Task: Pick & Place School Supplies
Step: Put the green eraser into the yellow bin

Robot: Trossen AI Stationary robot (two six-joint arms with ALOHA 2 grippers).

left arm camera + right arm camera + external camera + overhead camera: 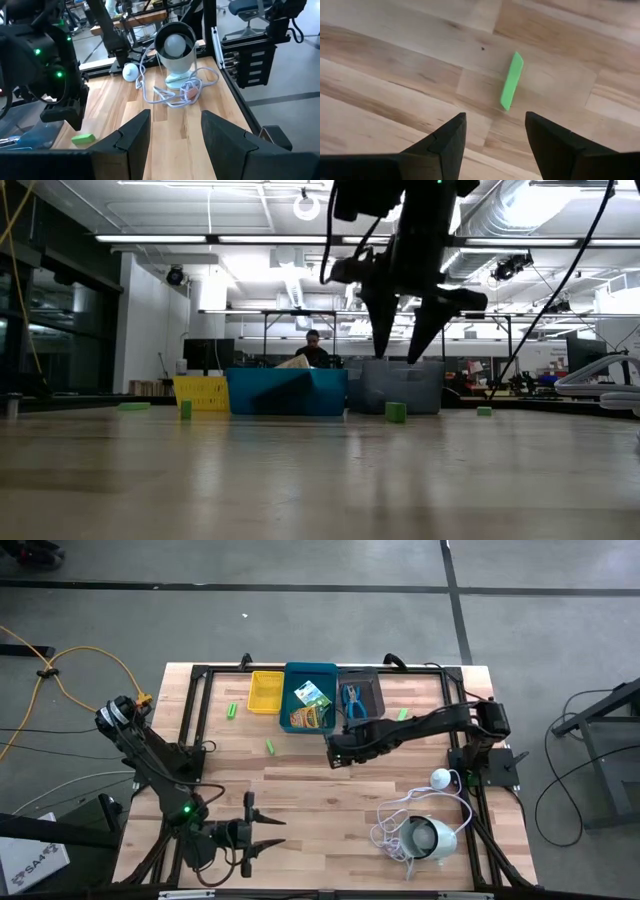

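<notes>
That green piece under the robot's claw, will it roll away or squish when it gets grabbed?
The green piece looks flat-sided and lies flat on the table, so it probably won't roll. It looks small, likely light, and might skid if nudged. The open right gripper hovers above it.

A light wooden plank table (320, 800) edged by a black frame. Along its far side three bins sit side by side: a yellow bin (266, 692), a blue bin (311, 698) and a grey bin (361, 697). Four small green pieces lie on the bare wood: one (232, 711) left of the yellow bin, one (270, 746) in front of it, one under the right gripper, one (403, 714) right of the grey bin. At the near right stands a round white device (432, 838) with its coiled white cord (392, 830).
</notes>
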